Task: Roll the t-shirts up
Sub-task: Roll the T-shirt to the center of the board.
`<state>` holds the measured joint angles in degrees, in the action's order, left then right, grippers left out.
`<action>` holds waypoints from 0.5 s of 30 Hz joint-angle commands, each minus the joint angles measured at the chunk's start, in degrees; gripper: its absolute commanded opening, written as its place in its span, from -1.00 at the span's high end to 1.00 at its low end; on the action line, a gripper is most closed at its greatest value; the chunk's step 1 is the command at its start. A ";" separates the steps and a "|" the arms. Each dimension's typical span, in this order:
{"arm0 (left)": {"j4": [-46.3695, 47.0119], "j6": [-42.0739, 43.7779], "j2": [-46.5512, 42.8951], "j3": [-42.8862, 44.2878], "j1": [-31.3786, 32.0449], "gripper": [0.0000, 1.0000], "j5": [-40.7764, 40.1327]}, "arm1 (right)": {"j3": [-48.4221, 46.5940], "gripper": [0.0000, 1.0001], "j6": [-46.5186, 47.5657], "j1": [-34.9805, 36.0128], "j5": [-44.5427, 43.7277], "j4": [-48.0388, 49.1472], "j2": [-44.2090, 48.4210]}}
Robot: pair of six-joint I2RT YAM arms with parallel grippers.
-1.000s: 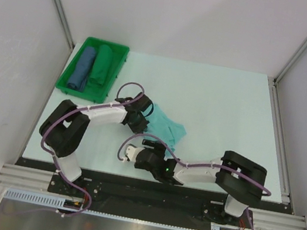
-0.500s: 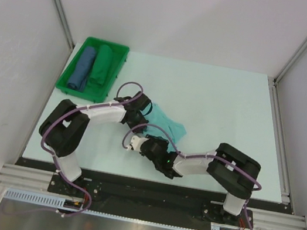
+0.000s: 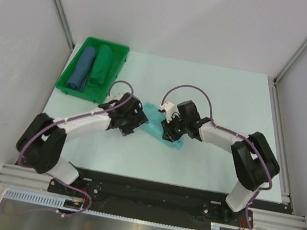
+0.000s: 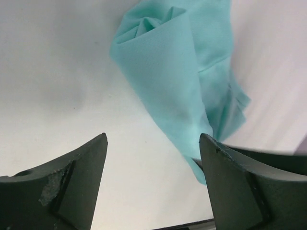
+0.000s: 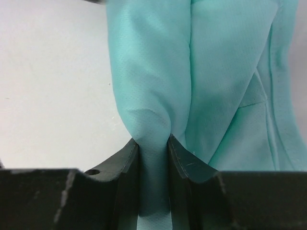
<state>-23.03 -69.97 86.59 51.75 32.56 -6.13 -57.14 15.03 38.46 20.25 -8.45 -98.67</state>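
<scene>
The light turquoise t-shirt (image 3: 152, 128) lies bunched on the white table between my two grippers. In the left wrist view the t-shirt (image 4: 177, 72) shows a loosely rolled end and lies just beyond my left gripper (image 4: 153, 139). That gripper is open, with only bare table between its fingers. My left gripper (image 3: 138, 121) sits at the shirt's left edge in the top view. My right gripper (image 5: 153, 141) is shut on a pinched fold of the t-shirt (image 5: 216, 72). It reaches in from the right (image 3: 167, 134).
A green tray (image 3: 120, 64) stands at the back left of the table and holds a blue cloth bundle (image 3: 82, 68) and a dark green one (image 3: 100, 65). White walls close in both sides. The table's front edge runs just behind the arm bases.
My left gripper has opened, let go of the shirt and drawn back slightly left. My right arm has swung from the near edge round to the shirt's right side and closed on a fold.
</scene>
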 commanded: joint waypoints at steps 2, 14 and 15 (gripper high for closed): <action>19.36 2.03 -9.94 -9.80 -0.56 -0.63 -1.78 | -5.78 0.44 -8.78 -7.06 20.94 -8.25 -9.05; 46.57 5.02 -2.93 -19.58 0.32 -0.53 -0.55 | -11.94 0.46 -22.40 -16.39 33.71 -8.34 -21.38; 47.89 5.20 -0.30 -19.32 0.32 -0.54 -0.20 | -11.94 0.46 -23.80 -17.01 33.98 -8.34 -21.73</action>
<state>12.73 -66.89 81.41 32.86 32.62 -6.83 -68.86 -3.22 23.18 53.84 -15.07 -116.97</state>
